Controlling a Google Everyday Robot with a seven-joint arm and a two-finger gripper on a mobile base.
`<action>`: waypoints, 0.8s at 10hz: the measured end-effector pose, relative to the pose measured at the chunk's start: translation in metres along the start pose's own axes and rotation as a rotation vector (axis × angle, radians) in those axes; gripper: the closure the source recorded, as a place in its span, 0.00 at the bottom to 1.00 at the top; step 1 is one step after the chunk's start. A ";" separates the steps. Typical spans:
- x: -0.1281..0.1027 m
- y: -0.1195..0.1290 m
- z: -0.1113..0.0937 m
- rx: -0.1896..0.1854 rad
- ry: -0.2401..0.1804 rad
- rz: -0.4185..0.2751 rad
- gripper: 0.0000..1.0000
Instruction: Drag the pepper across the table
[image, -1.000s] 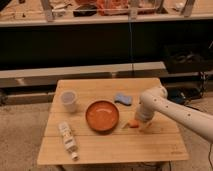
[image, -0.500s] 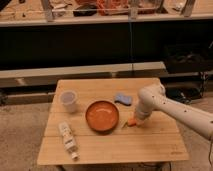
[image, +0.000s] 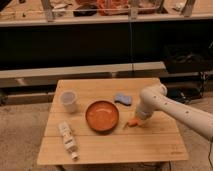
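Note:
The pepper (image: 133, 122) is a small slim orange piece lying on the light wooden table (image: 115, 145), just right of the round orange bowl (image: 102, 115). My gripper (image: 138, 119) comes down from the white arm on the right and sits right at the pepper's right end, touching or covering it. The pepper's left tip sticks out toward the bowl.
A clear plastic cup (image: 68, 101) stands at the table's left back. A white bottle (image: 67, 140) lies at the front left. A blue sponge (image: 123, 99) lies behind the gripper. A dark shelf unit runs behind the table.
The gripper and the pepper have shifted slightly left, toward the bowl. The other objects have not moved.

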 end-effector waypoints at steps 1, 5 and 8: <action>0.001 0.001 0.000 -0.001 -0.001 -0.008 1.00; 0.010 -0.008 -0.002 0.016 -0.008 -0.011 1.00; 0.022 -0.004 -0.004 0.016 -0.009 -0.008 1.00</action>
